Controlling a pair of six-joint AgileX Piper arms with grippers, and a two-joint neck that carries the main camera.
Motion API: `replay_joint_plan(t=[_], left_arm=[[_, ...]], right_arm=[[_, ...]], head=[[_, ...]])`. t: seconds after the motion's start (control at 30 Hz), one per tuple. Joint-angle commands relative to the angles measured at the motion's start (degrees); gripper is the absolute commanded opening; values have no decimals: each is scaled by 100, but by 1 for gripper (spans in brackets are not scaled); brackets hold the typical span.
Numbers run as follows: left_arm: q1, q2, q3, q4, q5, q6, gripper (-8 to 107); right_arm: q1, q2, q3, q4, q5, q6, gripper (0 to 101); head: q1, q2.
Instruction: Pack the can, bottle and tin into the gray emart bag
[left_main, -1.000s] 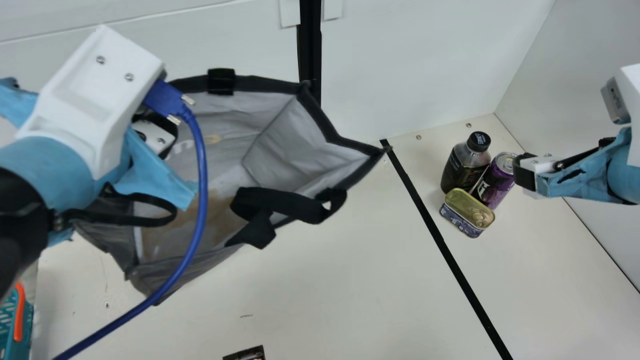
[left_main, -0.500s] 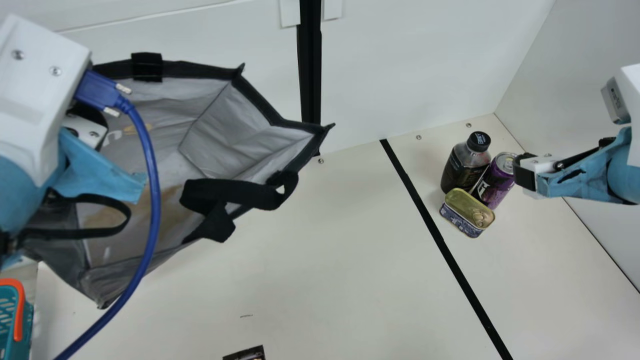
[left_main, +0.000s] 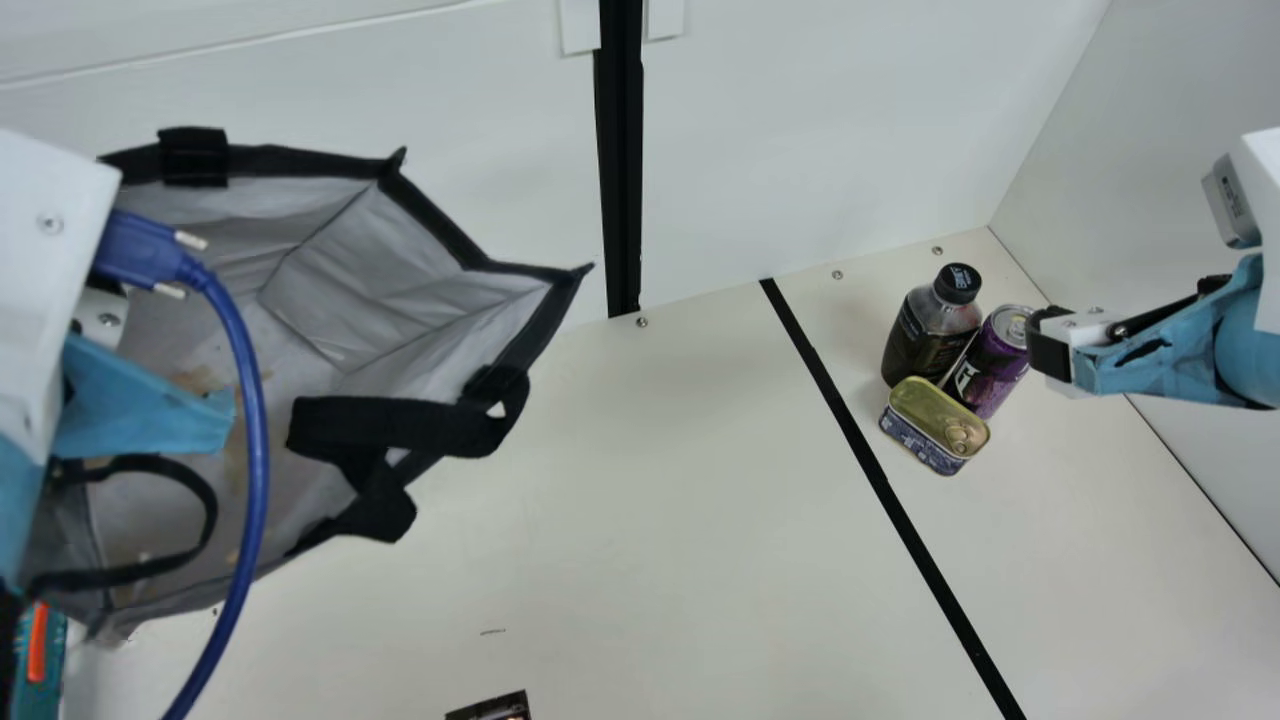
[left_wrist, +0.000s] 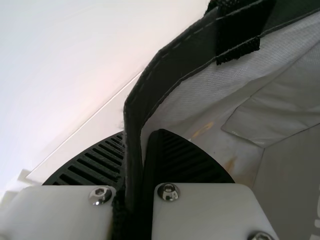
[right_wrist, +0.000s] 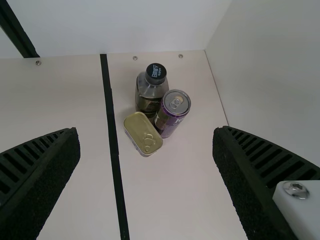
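Observation:
My left gripper (left_main: 95, 300) is at the far left of the main view, its fingertips hidden; in the left wrist view the left gripper (left_wrist: 141, 137) is shut on the dark rim of the gray bag (left_wrist: 200, 95). The gray bag (left_main: 370, 270) hangs tilted with its mouth open. On the right, the dark bottle (left_main: 925, 335), the purple can (left_main: 988, 365) and the gold-topped tin (left_main: 937, 420) stand close together. My right gripper (left_main: 1050, 350) is right of them; in the right wrist view the right gripper (right_wrist: 145, 145) is open, holding nothing.
A teal basket (left_main: 42, 660) with an orange handle is at the lower left. A small dark printed item (left_main: 490, 708) lies at the front edge. Black tape (left_main: 880, 480) runs down the table between bag and items. White walls stand behind and at the right.
My left arm has moved left with the bag, first a little up in the main view, then back down. The right arm, bottle, can and tin have stayed put.

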Motion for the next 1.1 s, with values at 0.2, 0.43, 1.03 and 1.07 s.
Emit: replay_joint_plan(t=[0.2,0.43,1.03,1.07], left_arm=[[-428,-421,1645,1126,164,-1190,10],[-566,-622,2744,1621,164,-2102,10],[-818,-593,4007,1651,164,-3506,10],[-839,-581,4036,1626,164,-3561,10]], right_arm=[[0,0,0,7,0,0,91],[0,0,0,7,0,0,91],[0,0,0,7,0,0,91],[0,0,0,7,0,0,91]], head=[[-130,-5],[-130,-5],[-130,-5],[-130,-5]])
